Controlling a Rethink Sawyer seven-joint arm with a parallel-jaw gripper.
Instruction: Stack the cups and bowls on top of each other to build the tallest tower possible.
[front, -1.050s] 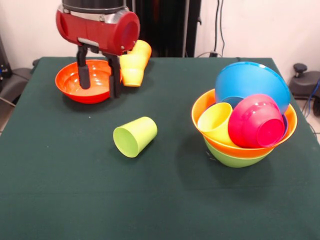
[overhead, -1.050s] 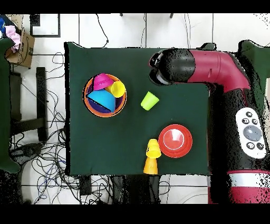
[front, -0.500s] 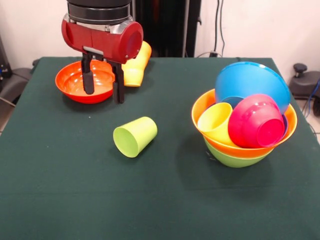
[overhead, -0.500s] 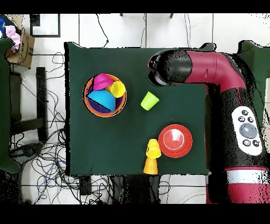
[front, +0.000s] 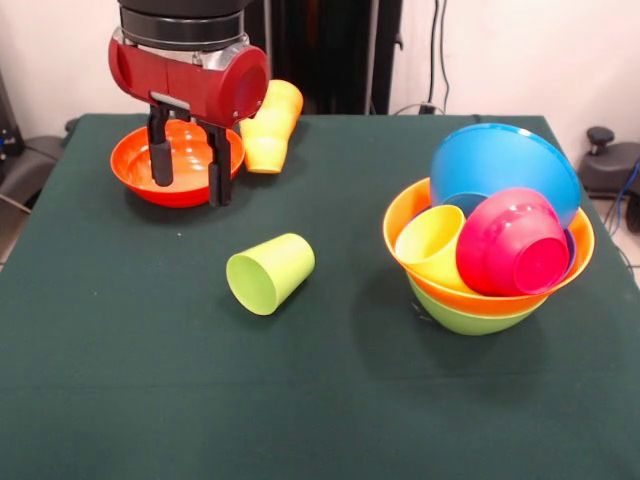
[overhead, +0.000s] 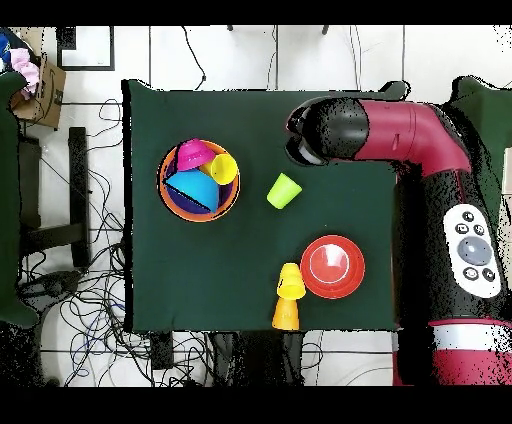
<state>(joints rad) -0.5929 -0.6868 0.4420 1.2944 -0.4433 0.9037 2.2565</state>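
On the green bench (front: 120, 400), a lime green cup (front: 270, 273) lies on its side, its open mouth turned toward the near left. It sits alone, with bare cloth all round it, and it is behind the pincer and a little to the right in the front view.

To its right stands the tower (front: 488, 240). A lime green bowl (front: 470, 318) is at the bottom with a large orange bowl (front: 412, 215) nested in it. Inside the orange bowl a yellow cup (front: 432, 243) lies tilted with its mouth facing left, touching a magenta bowl (front: 512, 245) that is tipped on its side beside it. A blue bowl (front: 500, 160) leans tilted behind them against the far rim. A sliver of purple shows at the right edge of the magenta bowl.

Nearer the front-view camera, on the left, the pincer (front: 188, 172) hangs with its two black fingers pointing down and spread apart, holding nothing. Its fingers show in front of a red-orange bowl (front: 135, 165), which sits upright and empty on the bench.

Just right of that bowl, a yellow cup nested with an orange cup (front: 272, 125) lies on its side near the far edge, partly hidden by the red wrist (front: 190, 75).
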